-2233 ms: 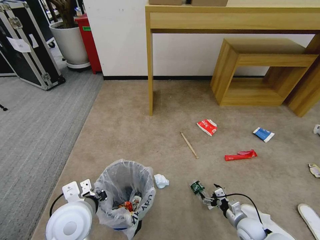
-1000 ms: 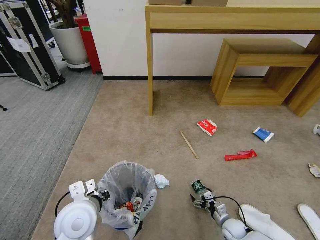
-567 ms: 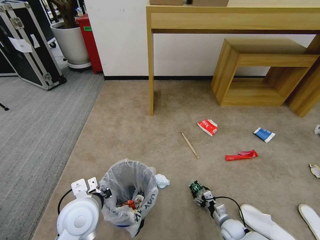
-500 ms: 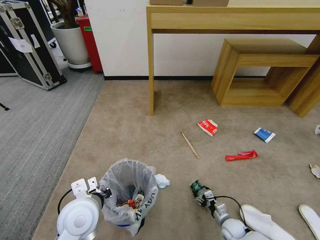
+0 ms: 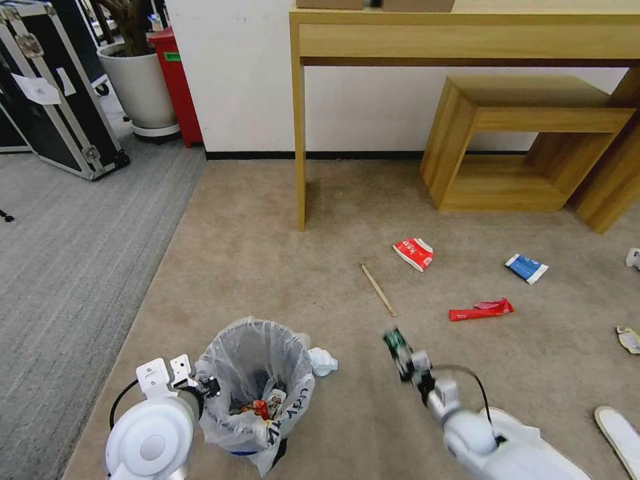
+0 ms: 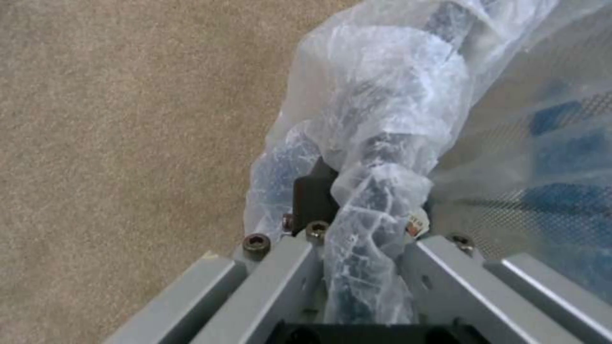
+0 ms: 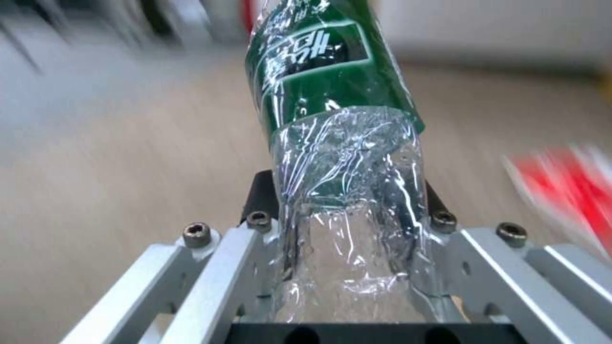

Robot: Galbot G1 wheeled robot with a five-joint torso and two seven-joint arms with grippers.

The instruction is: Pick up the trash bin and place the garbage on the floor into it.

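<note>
We carry the crushed bottle (image 5: 397, 343) to the trash bin (image 5: 257, 390) at lower left, releasing only once over its mouth. The right gripper (image 5: 408, 363), lower centre, clamps the bottle; the left gripper (image 6: 357, 215) pinches the bin's bagged rim — farther up, the red wrapper (image 5: 481, 311) waits.

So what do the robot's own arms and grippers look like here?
Both arms are glossy white with rounded joint housings and a black cable looping at each wrist. The left gripper has a white bracket plate; the right gripper is silver-grey. Up close, both show grey metal finger bars with hex bolts and black pads.
</note>
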